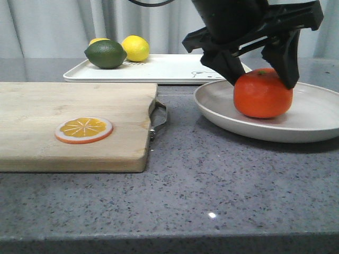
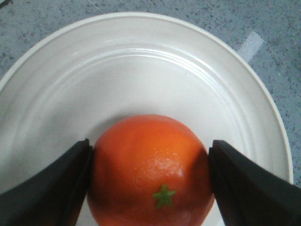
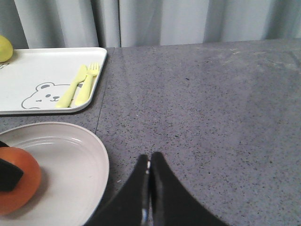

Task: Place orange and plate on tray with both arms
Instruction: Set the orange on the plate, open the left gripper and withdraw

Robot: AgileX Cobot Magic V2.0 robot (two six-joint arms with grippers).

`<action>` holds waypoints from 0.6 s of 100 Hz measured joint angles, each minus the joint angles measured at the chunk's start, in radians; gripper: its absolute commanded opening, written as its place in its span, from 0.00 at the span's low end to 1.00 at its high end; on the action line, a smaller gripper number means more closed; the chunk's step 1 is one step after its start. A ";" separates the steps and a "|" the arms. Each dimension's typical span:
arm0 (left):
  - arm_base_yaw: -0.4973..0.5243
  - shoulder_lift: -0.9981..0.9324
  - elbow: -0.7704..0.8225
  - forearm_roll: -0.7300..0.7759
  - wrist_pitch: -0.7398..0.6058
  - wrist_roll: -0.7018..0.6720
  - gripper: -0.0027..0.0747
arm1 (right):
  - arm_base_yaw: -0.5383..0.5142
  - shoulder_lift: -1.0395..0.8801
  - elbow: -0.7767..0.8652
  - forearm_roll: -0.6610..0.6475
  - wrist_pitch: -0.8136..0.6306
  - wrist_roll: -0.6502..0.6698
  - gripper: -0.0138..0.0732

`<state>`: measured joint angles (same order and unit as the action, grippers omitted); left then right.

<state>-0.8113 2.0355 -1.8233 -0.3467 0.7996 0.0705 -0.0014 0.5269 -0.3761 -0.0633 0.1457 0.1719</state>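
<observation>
The orange [image 1: 262,95] sits in the off-white plate [image 1: 318,124] at the right of the grey table. My left gripper [image 1: 263,82] comes down from above, and its two black fingers press the orange's sides; in the left wrist view the gripper [image 2: 149,155] is shut on the orange [image 2: 150,169], green stem mark up, over the plate [image 2: 141,61]. The white tray [image 1: 169,69] lies behind the plate. My right gripper [image 3: 150,157] is shut and empty over bare table beside the plate [image 3: 70,160]. The tray [image 3: 28,70], with its bear drawing, and the orange [image 3: 16,181] show in that view.
A wooden cutting board [image 1: 69,121] with an orange slice [image 1: 83,129] lies at the left. A green lime [image 1: 106,54] and a yellow lemon [image 1: 135,47] rest on the tray's far left end. Curtains hang behind the table.
</observation>
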 measured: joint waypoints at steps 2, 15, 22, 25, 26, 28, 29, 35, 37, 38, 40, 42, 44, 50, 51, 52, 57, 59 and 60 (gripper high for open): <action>0.000 0.000 0.000 0.000 0.000 0.000 0.61 | 0.000 0.000 0.000 0.000 0.000 0.000 0.09; 0.000 0.000 0.000 0.000 0.000 0.000 0.73 | 0.000 0.000 0.000 0.000 0.000 0.000 0.09; 0.000 0.000 0.000 0.000 0.000 0.000 0.73 | 0.000 0.000 0.000 0.000 0.000 0.000 0.09; 0.000 0.000 0.000 0.000 0.000 0.000 0.73 | 0.000 0.000 0.000 0.000 0.000 0.000 0.09; 0.000 0.000 0.000 0.000 0.000 0.000 0.73 | 0.000 0.000 0.000 0.000 0.000 0.000 0.09; 0.000 0.000 0.000 0.000 -0.002 0.000 0.73 | 0.000 0.000 0.000 0.000 0.000 0.000 0.09; 0.000 0.000 0.000 0.000 -0.002 0.000 0.73 | 0.000 0.000 0.000 0.000 0.000 0.000 0.09; 0.000 0.000 0.000 0.000 -0.002 0.000 0.73 | 0.000 0.000 0.000 0.000 0.000 0.000 0.09; 0.000 0.000 0.000 0.000 -0.002 0.000 0.73 | 0.000 0.000 0.000 0.000 0.000 0.000 0.09; 0.000 0.000 0.000 0.000 -0.002 0.000 0.73 | 0.000 0.000 0.000 0.000 0.000 0.000 0.09; 0.000 0.000 0.000 0.000 -0.002 0.000 0.73 | 0.000 0.000 0.000 0.000 0.000 0.000 0.09; 0.000 0.000 0.000 0.000 -0.002 0.000 0.73 | 0.000 0.000 0.000 0.000 0.000 0.000 0.09; 0.000 0.000 0.000 0.000 -0.002 0.000 0.73 | 0.000 0.000 0.000 0.000 0.000 0.000 0.09; 0.000 0.000 0.000 0.000 -0.002 0.000 0.73 | 0.000 0.000 0.000 0.000 0.000 0.000 0.09; 0.000 0.000 0.000 0.000 -0.002 0.000 0.73 | 0.000 0.000 0.000 0.000 0.000 0.000 0.09; 0.000 0.000 0.000 0.000 -0.002 0.000 0.73 | 0.000 0.000 0.000 0.000 0.000 0.000 0.09; 0.000 0.000 0.000 0.000 -0.002 0.000 0.73 | 0.000 0.000 0.000 0.000 0.000 0.000 0.09; 0.000 -0.002 0.000 0.000 -0.002 0.000 0.73 | 0.000 0.000 0.000 0.000 0.000 0.000 0.09; 0.000 -0.004 0.000 0.000 -0.002 0.000 0.73 | 0.000 0.000 0.000 0.000 0.000 0.000 0.09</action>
<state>-0.8113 2.0312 -1.8233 -0.3467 0.7979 0.0705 -0.0014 0.5269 -0.3761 -0.0633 0.1457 0.1719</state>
